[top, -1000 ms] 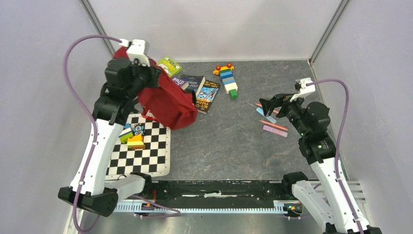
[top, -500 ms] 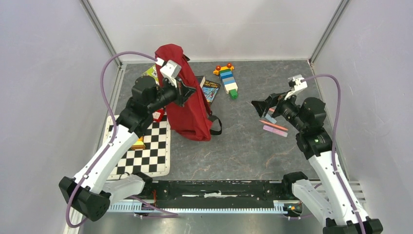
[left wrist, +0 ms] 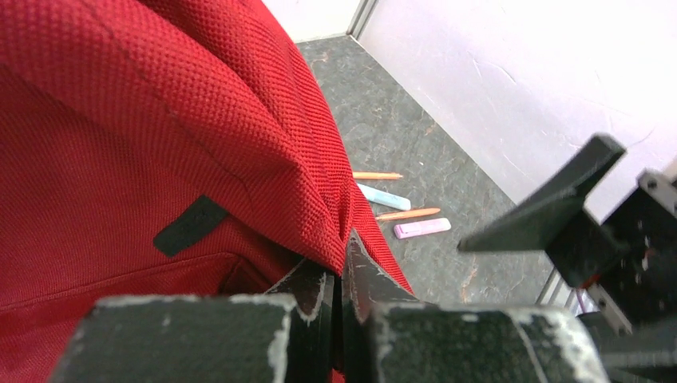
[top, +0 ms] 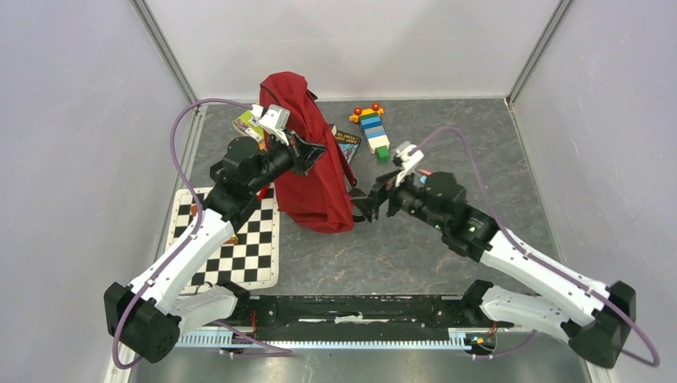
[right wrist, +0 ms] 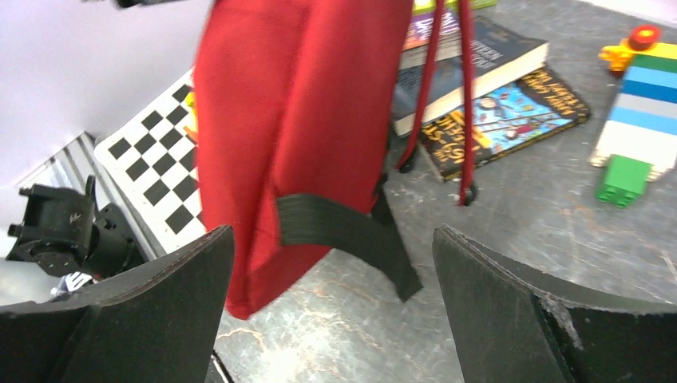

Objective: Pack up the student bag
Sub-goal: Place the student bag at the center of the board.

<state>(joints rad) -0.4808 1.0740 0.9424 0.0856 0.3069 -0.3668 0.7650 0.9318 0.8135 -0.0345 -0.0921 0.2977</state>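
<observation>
Left gripper [top: 310,152] is clamped tight on a fold of the student bag [top: 315,195], holding it upright toward the back-left of the bench [top: 415,247] (probably so it can be steadied and opened). The right gripper [top: 366,204], jaws wide apart, hovers just beside its black strap [right wrist: 343,231]. The dark-red weave hangs slack and narrow.

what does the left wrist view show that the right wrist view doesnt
Only the left wrist view: the left gripper shut on the student bag, and the coloured sticks lying on the table. Only the right wrist view: the books, block tower, checkerboard and the bag's black strap. Both: the student bag and the table.
</observation>
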